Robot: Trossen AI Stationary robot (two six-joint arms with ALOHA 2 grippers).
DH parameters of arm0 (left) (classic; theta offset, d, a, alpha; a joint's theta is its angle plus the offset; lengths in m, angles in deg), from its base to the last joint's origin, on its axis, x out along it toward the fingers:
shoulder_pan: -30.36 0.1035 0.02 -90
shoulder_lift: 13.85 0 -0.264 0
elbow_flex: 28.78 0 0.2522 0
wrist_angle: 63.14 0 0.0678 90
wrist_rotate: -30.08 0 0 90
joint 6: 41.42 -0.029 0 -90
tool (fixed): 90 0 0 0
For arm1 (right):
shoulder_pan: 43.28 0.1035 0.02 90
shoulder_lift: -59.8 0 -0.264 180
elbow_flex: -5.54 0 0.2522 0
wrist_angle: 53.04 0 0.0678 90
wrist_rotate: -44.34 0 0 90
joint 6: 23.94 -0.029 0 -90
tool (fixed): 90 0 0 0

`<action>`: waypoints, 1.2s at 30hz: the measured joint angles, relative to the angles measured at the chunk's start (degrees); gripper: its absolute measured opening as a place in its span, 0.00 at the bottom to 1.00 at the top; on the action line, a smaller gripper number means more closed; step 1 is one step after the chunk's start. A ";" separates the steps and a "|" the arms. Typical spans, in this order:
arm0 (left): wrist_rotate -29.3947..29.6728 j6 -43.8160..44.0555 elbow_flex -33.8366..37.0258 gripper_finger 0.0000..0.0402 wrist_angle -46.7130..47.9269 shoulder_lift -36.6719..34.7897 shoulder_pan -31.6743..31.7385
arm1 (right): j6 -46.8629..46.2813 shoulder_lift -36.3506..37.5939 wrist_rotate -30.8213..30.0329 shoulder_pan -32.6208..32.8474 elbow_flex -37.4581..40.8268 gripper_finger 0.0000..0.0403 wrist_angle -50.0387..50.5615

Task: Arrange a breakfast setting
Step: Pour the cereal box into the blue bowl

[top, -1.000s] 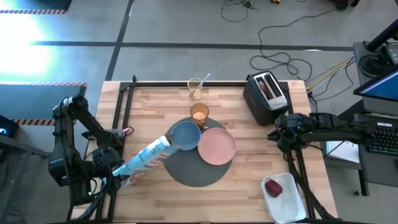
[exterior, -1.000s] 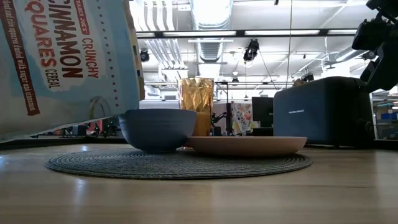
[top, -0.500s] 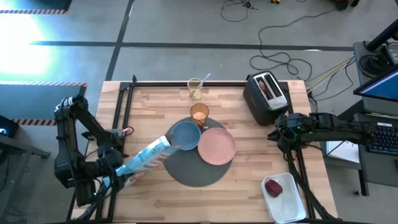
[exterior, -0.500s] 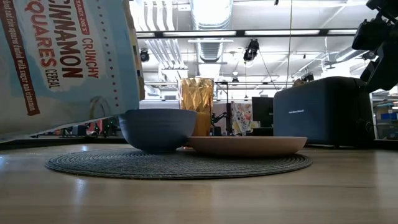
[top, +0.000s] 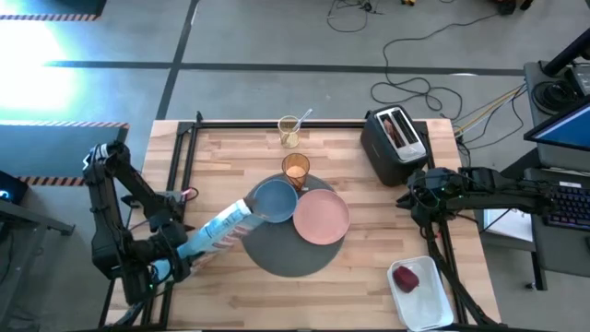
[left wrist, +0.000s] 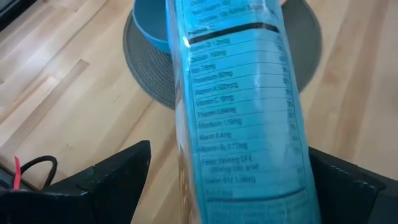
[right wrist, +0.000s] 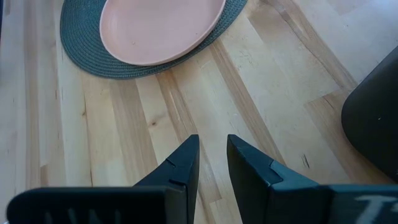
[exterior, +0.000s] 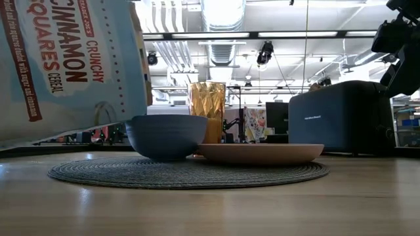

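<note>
Cereal box (left wrist: 239,118) sits clamped between left fingers (left wrist: 112,180), angled over blue bowl (top: 274,200).

Strong glare washes out the floor (top: 55,55) at the upper left of the high view, while the counter (top: 369,249) is evenly lit with soft shadows. In the low view, ceiling strip lights (exterior: 289,34) shine at the top, leaving the toaster (exterior: 341,118) dark against them. The cereal box (left wrist: 242,118) shows blurred print in the left wrist view.
</note>
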 joint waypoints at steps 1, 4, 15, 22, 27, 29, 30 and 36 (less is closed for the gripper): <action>-0.02 0.03 0.59 0.87 -0.30 0.00 0.25 | -0.01 0.01 0.00 0.00 0.00 0.18 0.00; -0.16 0.07 1.34 0.84 -0.81 0.00 0.91 | 0.00 0.02 0.00 0.00 0.00 0.18 0.00; -0.41 -0.93 1.16 0.48 -1.37 0.00 1.08 | -0.02 0.00 0.00 0.00 0.00 0.18 0.00; -0.53 -0.95 1.16 0.22 -1.72 0.00 1.06 | -0.01 0.02 0.01 0.00 0.00 0.18 0.00; -0.48 -2.34 1.14 0.14 -1.70 -0.04 1.06 | -0.02 0.02 0.00 0.00 0.00 0.18 0.00; -0.48 -2.57 1.08 0.13 -1.63 -0.07 1.06 | -0.02 0.02 0.00 0.00 0.02 0.18 0.00; -0.50 -2.65 0.84 0.13 -1.45 -0.07 1.06 | -0.02 0.02 0.00 0.00 0.00 0.18 0.00; 1.09 -4.50 -5.03 0.13 0.77 -0.07 1.06 | 0.00 0.01 0.00 0.00 0.01 0.18 -0.01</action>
